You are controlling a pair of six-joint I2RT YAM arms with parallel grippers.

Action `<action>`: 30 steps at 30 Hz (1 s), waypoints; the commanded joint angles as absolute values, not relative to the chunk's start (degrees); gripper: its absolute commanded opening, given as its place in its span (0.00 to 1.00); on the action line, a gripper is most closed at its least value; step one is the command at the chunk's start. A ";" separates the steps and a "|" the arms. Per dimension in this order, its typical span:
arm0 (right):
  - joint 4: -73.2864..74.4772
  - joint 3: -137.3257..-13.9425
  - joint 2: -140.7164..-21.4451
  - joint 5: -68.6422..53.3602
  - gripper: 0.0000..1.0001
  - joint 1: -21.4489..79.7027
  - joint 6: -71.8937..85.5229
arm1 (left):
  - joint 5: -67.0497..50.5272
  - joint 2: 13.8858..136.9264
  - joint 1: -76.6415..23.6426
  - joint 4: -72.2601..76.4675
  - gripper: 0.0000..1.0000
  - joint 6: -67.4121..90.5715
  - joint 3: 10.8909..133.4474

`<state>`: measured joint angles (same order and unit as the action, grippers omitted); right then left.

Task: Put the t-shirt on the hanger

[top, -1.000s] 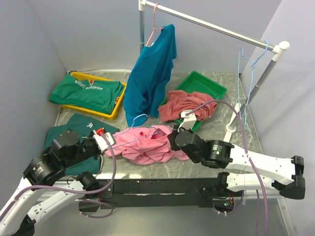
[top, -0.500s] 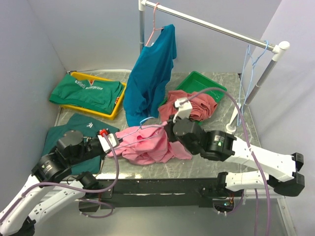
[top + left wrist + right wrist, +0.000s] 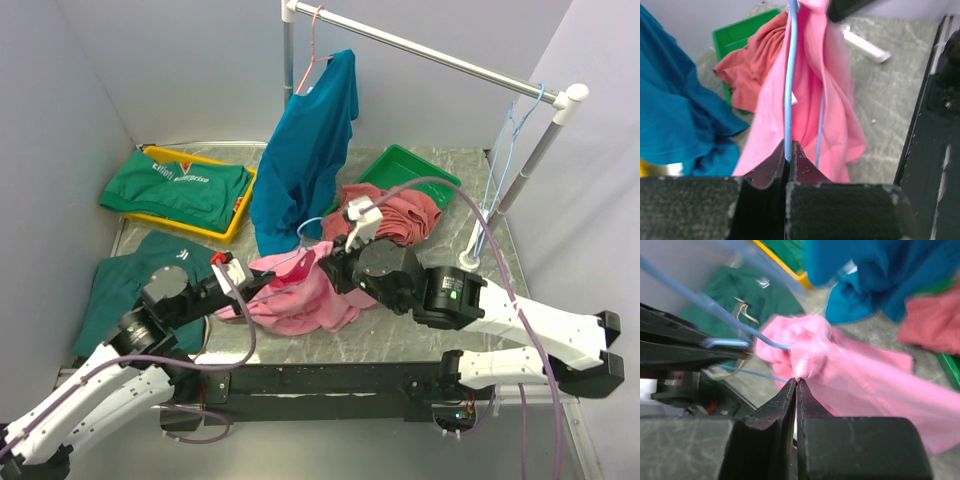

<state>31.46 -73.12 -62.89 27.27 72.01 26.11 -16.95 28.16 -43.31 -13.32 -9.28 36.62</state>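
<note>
- Centrally, t-shirt (image 3: 300, 300): bright pink, crumpled, at the table's (image 3: 400, 335) near middle, between the grippers, draped along the hanger (image 3: 788, 75).
- Hanger: thin light-blue wire.
- Left gripper (image 3: 788, 152): fingers pressed onto the hanger wire.
- Right gripper (image 3: 796, 385): fingers pinching a pink fold.
- Counts: one pink t-shirt; one hanger held.

High fixed view down over the table (image 3: 300, 348) from behind, two wrist views close-up, all sharing the t-shirt (image 3: 300, 300)
</note>
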 commanded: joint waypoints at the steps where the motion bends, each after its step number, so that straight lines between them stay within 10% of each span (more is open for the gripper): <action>1: 27.17 -60.49 -56.35 24.44 0.11 67.43 31.79 | -15.75 29.70 -45.08 5.94 0.01 -1.60 32.19; 16: 23.91 -44.30 -42.64 22.06 0.54 65.03 32.52 | 1.48 48.42 -60.82 21.89 0.01 4.21 28.56; 30: 15.83 -48.86 -45.16 36.29 0.72 65.48 30.58 | -1.23 54.31 -60.73 18.37 0.01 6.50 31.73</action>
<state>20.18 -44.56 -40.77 28.95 65.12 31.18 0.21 53.58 -60.58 16.29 5.43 27.90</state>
